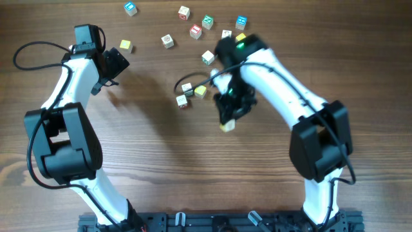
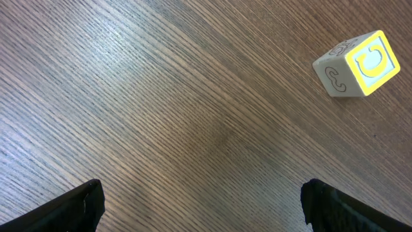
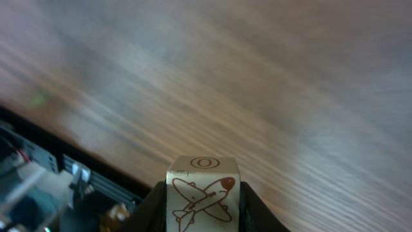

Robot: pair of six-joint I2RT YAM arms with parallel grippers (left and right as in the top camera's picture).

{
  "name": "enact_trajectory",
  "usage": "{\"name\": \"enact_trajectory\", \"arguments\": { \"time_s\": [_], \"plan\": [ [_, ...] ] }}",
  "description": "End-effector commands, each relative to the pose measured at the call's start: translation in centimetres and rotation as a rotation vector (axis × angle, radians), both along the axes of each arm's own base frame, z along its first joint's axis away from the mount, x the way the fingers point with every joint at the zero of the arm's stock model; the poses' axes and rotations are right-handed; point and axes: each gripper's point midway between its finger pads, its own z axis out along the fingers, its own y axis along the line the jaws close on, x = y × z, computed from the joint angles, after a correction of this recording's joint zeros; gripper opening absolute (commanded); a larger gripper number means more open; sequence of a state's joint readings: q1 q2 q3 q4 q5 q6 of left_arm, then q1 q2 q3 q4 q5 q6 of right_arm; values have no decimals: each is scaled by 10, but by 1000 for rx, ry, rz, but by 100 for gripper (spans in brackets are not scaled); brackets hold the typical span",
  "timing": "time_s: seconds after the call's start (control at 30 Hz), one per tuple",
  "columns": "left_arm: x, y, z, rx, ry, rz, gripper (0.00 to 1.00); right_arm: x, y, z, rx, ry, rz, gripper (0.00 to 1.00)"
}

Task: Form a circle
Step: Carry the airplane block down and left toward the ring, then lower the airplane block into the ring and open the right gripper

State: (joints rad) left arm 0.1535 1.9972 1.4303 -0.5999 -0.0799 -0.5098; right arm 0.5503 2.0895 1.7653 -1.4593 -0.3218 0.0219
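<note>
right pincer (image 1: 226, 119) pinching the airplane cube (image 3: 203, 196), fingers on both flanks; red plane on the face toward the wrist cam, red ring mark on top. wrist view is motion-blurred, can't tell if the cube is clear of the table (image 1: 161, 161)

the circle (image 1: 190, 94) sits near that pincer, up-left of it in the overhead view: tight cluster of small cubes, one pale yellow, apart from the held cube. loose cubes (image 1: 195, 31) scattered farther out past it

left pincer (image 1: 116, 64) spread wide over bare wood, yellow-framed C cube (image 2: 357, 64) just ahead-right of it, not touching
</note>
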Motion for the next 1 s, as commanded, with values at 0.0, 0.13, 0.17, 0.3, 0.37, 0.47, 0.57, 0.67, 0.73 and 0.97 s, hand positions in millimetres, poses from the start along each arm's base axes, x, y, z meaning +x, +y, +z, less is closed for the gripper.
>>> {"name": "enact_trajectory", "arguments": {
  "time_s": [0.0,0.13,0.17,0.3,0.37,0.47,0.57,0.67,0.73,0.97],
  "plan": [
    [4,1,11,7,-27,-6,100,-23,29,-10,6,20,35,22],
    [4,1,11,7,-27,-6,100,-20,61,-33,-35,-131,31,22],
    [4,1,11,7,-27,-6,100,-18,65,-37,-45,-163,23,22],
    [4,1,11,7,-27,-6,100,6,67,-52,-108,-320,-55,21],
    [4,1,11,7,-27,-6,100,23,62,-57,-144,-405,-81,21],
    [4,1,11,6,-27,-6,100,36,72,-59,-96,-468,-54,21],
    [4,1,11,7,-27,-6,100,43,78,-62,-69,-496,-59,21],
    [4,1,11,7,-27,-6,100,44,79,-73,-53,-508,-88,22],
    [4,1,11,6,-27,-6,100,46,81,-74,-46,-515,-89,22],
    [4,1,11,7,-27,-6,100,54,81,-73,-47,-542,-138,40]
  ]
}}
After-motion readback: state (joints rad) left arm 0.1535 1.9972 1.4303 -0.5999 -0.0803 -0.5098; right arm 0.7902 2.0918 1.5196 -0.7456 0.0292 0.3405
